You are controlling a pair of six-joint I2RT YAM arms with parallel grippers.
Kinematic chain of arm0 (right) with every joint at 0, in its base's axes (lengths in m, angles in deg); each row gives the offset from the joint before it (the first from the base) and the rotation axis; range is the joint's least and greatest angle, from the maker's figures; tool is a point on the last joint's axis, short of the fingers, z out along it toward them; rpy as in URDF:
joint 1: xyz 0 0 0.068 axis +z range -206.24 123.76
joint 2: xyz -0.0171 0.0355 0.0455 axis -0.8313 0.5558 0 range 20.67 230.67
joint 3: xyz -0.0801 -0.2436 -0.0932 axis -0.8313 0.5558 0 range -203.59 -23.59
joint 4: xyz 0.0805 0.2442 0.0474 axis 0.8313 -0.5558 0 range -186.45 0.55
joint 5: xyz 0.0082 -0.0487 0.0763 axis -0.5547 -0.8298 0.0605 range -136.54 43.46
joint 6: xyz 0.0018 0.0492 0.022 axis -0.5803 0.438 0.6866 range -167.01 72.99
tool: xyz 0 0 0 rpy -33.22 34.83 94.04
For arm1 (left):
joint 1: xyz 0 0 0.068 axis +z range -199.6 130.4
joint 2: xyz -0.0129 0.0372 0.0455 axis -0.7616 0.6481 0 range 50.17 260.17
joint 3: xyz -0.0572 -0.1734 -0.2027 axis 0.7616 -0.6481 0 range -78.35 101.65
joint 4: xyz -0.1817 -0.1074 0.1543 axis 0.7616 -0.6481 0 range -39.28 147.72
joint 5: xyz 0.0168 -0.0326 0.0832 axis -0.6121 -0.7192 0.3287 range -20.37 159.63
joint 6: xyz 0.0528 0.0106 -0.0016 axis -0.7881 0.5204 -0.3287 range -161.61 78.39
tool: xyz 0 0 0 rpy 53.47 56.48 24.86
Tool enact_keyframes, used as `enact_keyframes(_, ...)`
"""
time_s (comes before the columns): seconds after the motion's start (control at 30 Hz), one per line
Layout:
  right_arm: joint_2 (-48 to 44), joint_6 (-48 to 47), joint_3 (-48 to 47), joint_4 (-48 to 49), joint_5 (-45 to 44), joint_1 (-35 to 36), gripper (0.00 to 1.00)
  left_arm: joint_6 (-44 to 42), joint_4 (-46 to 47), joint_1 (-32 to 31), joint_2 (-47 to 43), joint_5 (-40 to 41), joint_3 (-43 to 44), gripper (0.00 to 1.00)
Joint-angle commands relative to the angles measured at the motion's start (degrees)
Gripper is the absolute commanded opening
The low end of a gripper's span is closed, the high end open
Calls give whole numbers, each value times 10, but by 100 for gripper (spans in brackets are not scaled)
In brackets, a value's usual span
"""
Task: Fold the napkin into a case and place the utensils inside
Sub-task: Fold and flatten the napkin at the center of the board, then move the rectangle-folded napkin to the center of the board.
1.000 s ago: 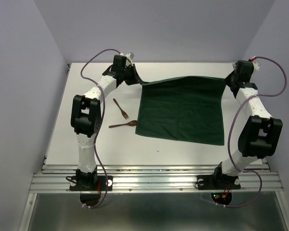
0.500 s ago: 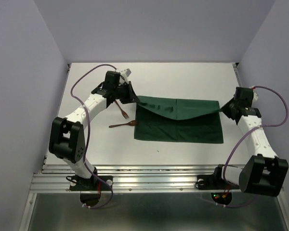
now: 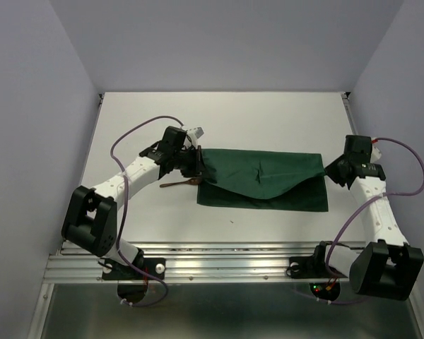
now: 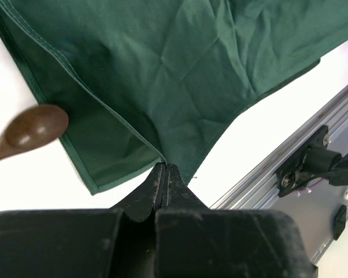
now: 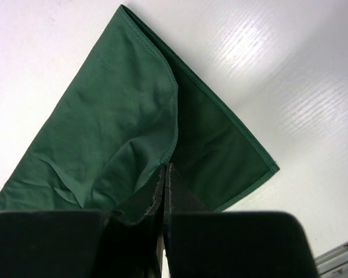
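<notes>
The dark green napkin [image 3: 261,178] lies on the white table, its far half drawn over the near half and sagging in the middle. My left gripper [image 3: 196,161] is shut on the napkin's left corner [image 4: 168,156]. My right gripper [image 3: 330,169] is shut on the right corner [image 5: 165,159]. The wooden spoon [image 3: 177,183] lies just left of the napkin, partly under my left wrist; its bowl shows in the left wrist view [image 4: 32,128]. The fork is hidden under my left arm.
An aluminium rail [image 3: 226,265] runs along the table's near edge, and it shows in the left wrist view [image 4: 301,145]. Grey walls close in the left, right and back sides.
Both grippers have pulled the napkin's far edge toward the near edge, folding the cloth over itself. The left arm now covers the fork.
</notes>
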State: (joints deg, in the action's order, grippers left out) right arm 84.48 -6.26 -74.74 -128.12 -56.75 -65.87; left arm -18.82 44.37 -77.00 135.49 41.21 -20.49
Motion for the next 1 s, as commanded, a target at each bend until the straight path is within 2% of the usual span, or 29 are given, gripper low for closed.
enact_keyframes(0.0,-34,23,-10,-30,-44,1,1,-23,-15,-9,-33,-1,-22,0)
enact_keyframes(0.23,-53,20,-40,-87,-75,1,1,-62,-73,-9,-42,13,0,0)
enact_keyframes(0.4,-71,43,3,-90,-46,1,1,-50,-54,-10,-21,7,-28,0)
enact_keyframes(0.43,-72,47,11,-87,-43,1,7,-49,-51,-10,-21,6,-29,0)
enact_keyframes(0.47,-71,49,18,-84,-40,1,16,-48,-55,-13,-7,4,-27,4)
enact_keyframes(0.5,-69,50,27,-82,-34,1,30,-49,-59,-16,-1,8,-17,15)
enact_keyframes(0.53,-66,49,32,-68,-29,1,54,-49,-63,-20,4,13,-13,40)
enact_keyframes(0.57,-65,49,35,-61,-21,1,59,-51,-68,-29,9,20,-1,53)
enact_keyframes(0.6,-62,42,34,-48,-16,1,65,-52,-71,-32,10,34,6,71)
enact_keyframes(0.63,-60,35,33,-39,-7,1,66,-53,-76,-33,8,45,13,75)
enact_keyframes(0.73,-54,13,24,-9,25,1,65,-52,-97,-30,8,107,53,75)
enact_keyframes(0.8,-44,7,19,3,40,1,64,-43,-96,-27,15,132,76,70)
enact_keyframes(0.9,-15,-6,23,46,70,1,46,-24,-66,-24,42,139,110,58)
enact_keyframes(0.93,-5,-12,25,74,81,1,32,-19,-58,-24,55,138,121,54)
enact_keyframes(0.97,21,-14,30,86,90,1,26,-13,-42,-25,85,135,132,50)
